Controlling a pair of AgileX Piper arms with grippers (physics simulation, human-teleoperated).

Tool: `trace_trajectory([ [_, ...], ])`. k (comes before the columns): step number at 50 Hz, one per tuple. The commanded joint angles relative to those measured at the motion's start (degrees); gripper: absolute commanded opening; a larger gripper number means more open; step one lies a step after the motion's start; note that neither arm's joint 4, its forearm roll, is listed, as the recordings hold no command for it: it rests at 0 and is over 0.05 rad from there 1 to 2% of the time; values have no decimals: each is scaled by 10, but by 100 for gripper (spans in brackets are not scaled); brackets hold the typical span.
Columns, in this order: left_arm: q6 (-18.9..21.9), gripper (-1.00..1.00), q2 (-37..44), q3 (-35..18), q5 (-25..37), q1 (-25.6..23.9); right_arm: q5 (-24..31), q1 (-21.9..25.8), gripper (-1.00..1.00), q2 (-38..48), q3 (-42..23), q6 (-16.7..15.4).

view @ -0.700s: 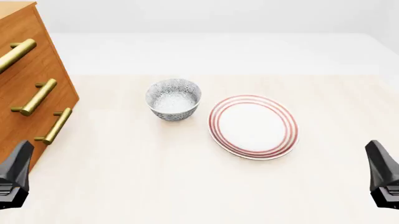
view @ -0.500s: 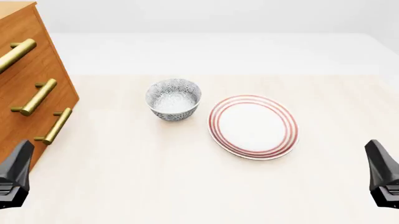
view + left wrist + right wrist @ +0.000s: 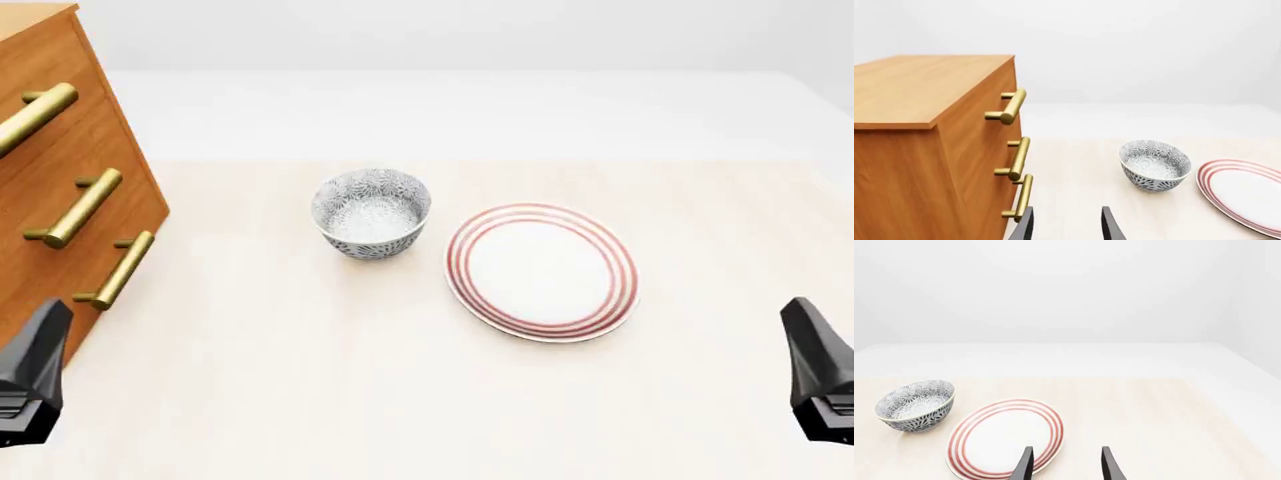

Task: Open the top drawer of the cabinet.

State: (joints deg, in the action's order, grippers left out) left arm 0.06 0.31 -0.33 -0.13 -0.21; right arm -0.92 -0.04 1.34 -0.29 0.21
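The orange-brown wooden cabinet (image 3: 54,190) stands at the table's far left, also the cabinet (image 3: 914,150) in the left wrist view. Its top drawer (image 3: 991,95) is pushed in flush, with a brass bar handle (image 3: 1010,106), the same handle (image 3: 34,116) in the front view. Two lower drawers carry matching handles. My left gripper (image 3: 1065,226) is open, low and in front of the cabinet near the lowest handle, holding nothing; its body (image 3: 30,375) shows at the front left. My right gripper (image 3: 1064,466) is open and empty over the near right, body (image 3: 817,372).
A patterned grey bowl (image 3: 372,212) sits mid-table, and a white plate with red rings (image 3: 542,270) lies to its right. The light wooden table (image 3: 334,390) ends at a pale back edge.
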Motion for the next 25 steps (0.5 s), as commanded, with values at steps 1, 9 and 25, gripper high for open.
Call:
trace_trajectory([
  [1, 22, 100, -1, -4, 1, -6, 2, 0, 100, -2, 0, -1],
  [9, 60, 100, 33, -8, -15, 0, 2, 0, 100, -2, 0, 0],
  [25, 163, 100, 119, -31, -53, 4, 2, 0, 100, -2, 0, -1],
])
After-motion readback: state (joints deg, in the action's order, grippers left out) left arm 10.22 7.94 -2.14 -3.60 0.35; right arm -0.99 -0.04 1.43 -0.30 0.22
